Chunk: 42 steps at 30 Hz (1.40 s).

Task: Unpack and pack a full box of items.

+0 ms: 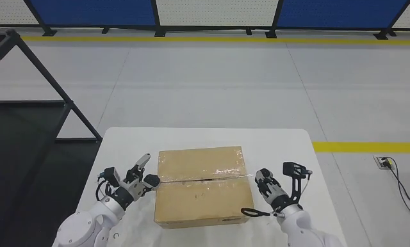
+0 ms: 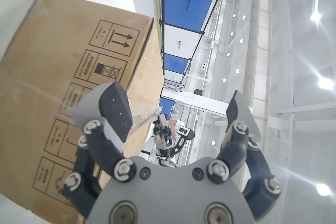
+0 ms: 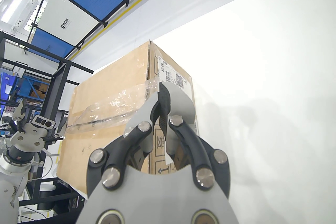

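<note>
The brown cardboard box [image 1: 202, 186] sits on the white table [image 1: 275, 141] with its flaps shut and clear tape [image 3: 110, 107] over the seam, so I judge unpacking barely begun. The left hand [image 2: 176, 101] gapes apart beside one end. The right hand [image 3: 164, 93] is pressed together at the tape's end. The right wrist view reveals the tape wrinkled and lifting, which is faint from the top.

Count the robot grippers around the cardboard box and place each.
2. The left gripper is at the left end of the box; the right gripper at its right end.

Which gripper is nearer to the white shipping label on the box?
Right. The right gripper, shut, is close by the label on the box; the left gripper, open, is at the box's opposite side.
</note>
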### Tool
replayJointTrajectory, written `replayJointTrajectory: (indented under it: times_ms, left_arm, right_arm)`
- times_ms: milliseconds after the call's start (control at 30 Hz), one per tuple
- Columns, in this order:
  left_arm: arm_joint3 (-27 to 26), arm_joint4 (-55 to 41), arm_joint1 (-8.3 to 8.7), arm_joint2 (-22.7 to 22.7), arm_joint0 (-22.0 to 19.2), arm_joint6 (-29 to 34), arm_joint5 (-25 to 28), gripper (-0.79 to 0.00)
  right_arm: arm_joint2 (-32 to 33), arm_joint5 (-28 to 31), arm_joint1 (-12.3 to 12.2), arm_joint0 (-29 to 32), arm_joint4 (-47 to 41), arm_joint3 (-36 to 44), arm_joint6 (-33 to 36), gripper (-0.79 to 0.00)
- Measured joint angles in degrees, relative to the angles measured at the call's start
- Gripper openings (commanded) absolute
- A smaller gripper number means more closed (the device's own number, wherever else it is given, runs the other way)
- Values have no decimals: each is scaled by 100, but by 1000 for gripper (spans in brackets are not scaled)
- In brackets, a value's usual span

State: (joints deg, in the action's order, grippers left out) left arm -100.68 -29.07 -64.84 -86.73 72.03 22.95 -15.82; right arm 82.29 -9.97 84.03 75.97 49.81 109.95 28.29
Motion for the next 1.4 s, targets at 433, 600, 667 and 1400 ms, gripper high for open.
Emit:
replayJointTrajectory:
  times_ms: [433,600,667,1400]
  left_arm:
    - [2,-18,2,-22,5,23,-5,0]
    - [6,-8,3,-18,0,35,-7,0]
    - [9,-6,3,-17,-2,37,-7,0]
    - [-191,-487,-6,-404,134,-132,304,0]
  right_arm:
    - [-71,-276,-46,-233,60,-224,324,-631]
    - [-76,-366,-62,-293,51,-259,416,0]
    - [-66,-419,-68,-316,19,-273,453,0]
    - [-641,762,-115,169,496,701,-1066,-588]
